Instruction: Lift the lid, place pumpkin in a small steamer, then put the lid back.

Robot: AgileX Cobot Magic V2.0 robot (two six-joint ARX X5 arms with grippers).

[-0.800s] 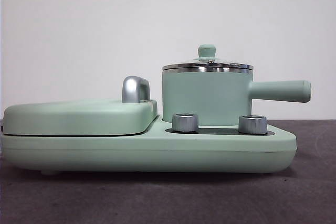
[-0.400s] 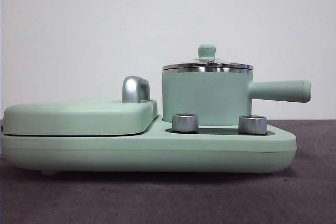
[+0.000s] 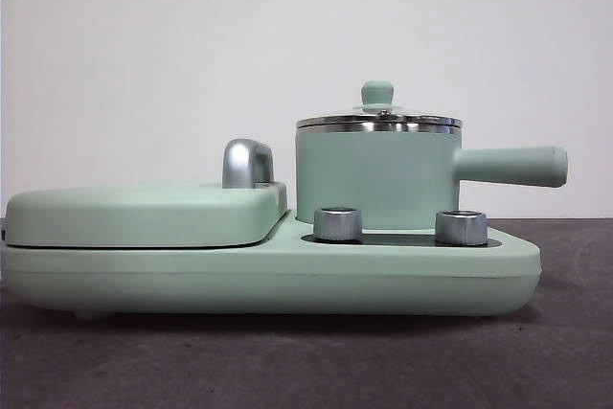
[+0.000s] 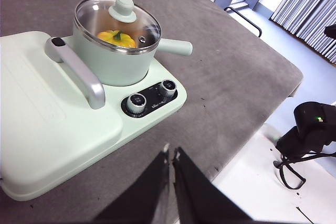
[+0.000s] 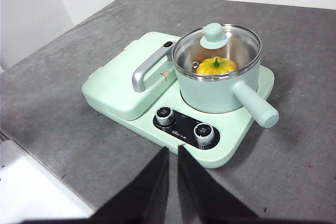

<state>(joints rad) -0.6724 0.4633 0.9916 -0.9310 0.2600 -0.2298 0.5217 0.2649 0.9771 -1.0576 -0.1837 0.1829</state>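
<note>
From my seat, the left gripper (image 4: 171, 153) has its jaws pressed nearly together around nothing, hanging well back from the appliance over the grey table (image 4: 226, 77). The right gripper (image 5: 171, 153) is in the same state: jaws closed to a thin slit, empty, hovering clear of the cooker (neither arm shows in the front view at all).

Moving outward, the small steamer (image 3: 374, 179) sits on its mint-green base (image 3: 287, 275), behind the two chrome dials (image 3: 337, 223), its long handle pointing away from the flat cover (image 3: 144, 213) with the chrome handle (image 3: 246, 164). The lid (image 5: 216, 38) rests flat on the steamer's rim, knob up. Through the glass I can see the pumpkin (image 5: 216, 66) lying inside the pot, green stem upward.

Across the last second the front view shows nothing moving: lid, pot and base sit exactly as they did. I read that as the task being finished, pumpkin in and lid seated, with both arms parked. I'd judge no further move is needed.
</note>
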